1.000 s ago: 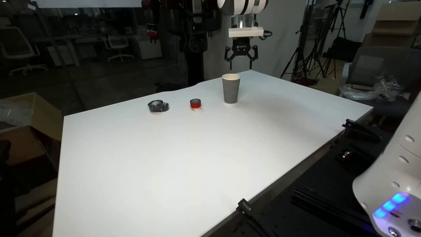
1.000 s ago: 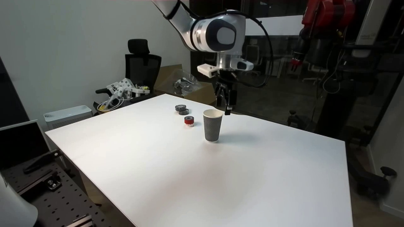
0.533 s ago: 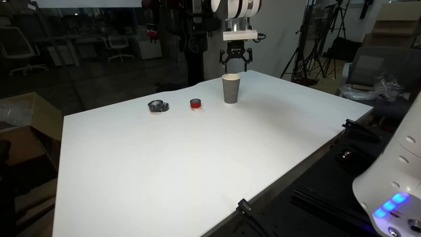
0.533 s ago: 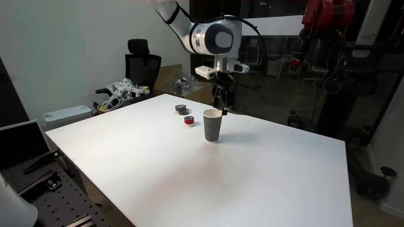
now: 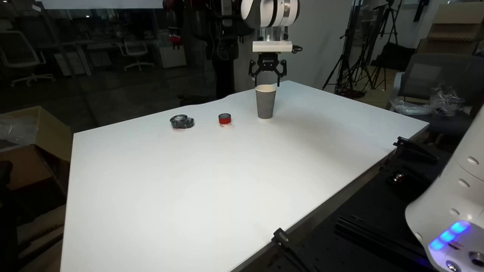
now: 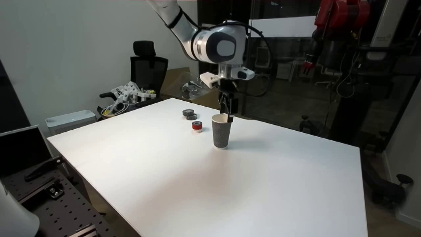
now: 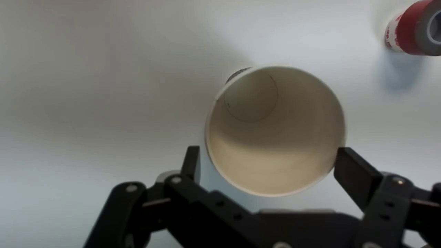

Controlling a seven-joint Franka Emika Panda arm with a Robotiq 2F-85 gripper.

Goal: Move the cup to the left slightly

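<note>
White table (image 5: 181,189), upright cup (image 5: 266,105) below end effector (image 5: 267,84)

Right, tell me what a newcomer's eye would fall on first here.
Probably the grey cup, upright on the white table, with the open gripper hanging close by. Next might come the red roll between the cup and the dark rolls, then the blue lights glowing at lower right in an exterior view.

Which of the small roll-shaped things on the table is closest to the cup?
The red-sided roll with a white base; the dark rolls lie farther from the cup in both exterior views and look black or grey.
</note>
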